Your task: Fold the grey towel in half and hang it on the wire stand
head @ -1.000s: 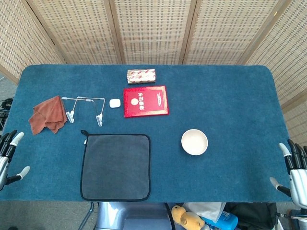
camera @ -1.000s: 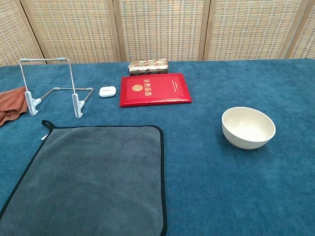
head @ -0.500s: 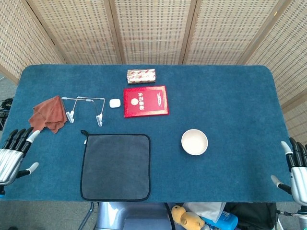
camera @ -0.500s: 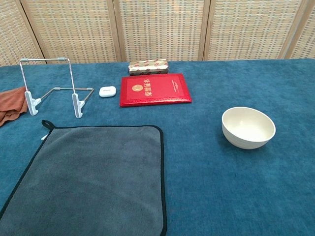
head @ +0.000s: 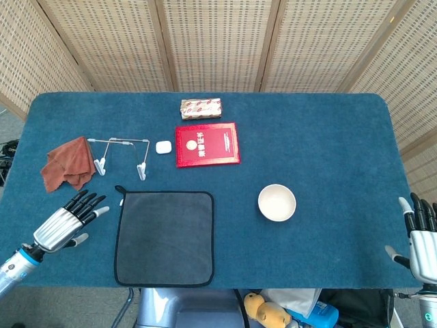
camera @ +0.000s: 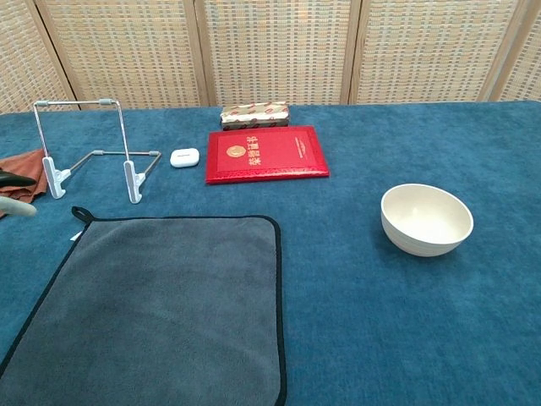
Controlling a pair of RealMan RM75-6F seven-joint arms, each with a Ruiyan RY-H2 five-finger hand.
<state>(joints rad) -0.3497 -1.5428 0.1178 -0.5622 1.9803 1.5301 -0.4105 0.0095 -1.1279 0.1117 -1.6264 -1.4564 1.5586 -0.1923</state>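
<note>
The grey towel (head: 164, 236) (camera: 156, 306) lies flat and unfolded on the blue table, near the front edge, with a black border and a small loop at its far left corner. The wire stand (head: 121, 156) (camera: 89, 158) is upright just beyond it, to the left. My left hand (head: 67, 221) hovers over the table left of the towel, fingers spread and holding nothing; only its fingertips (camera: 15, 193) show at the left edge of the chest view. My right hand (head: 421, 236) is off the table's right front corner, fingers apart and empty.
A rust-brown cloth (head: 68, 164) lies left of the stand. A white earbud case (head: 163, 146), a red booklet (head: 207, 144) and a patterned box (head: 201, 108) sit behind the towel. A white bowl (head: 276, 202) stands to the towel's right.
My left hand has moved in from the table's left edge, rightward over the table toward the towel. The right hand has barely shifted. The towel and stand are unmoved.
</note>
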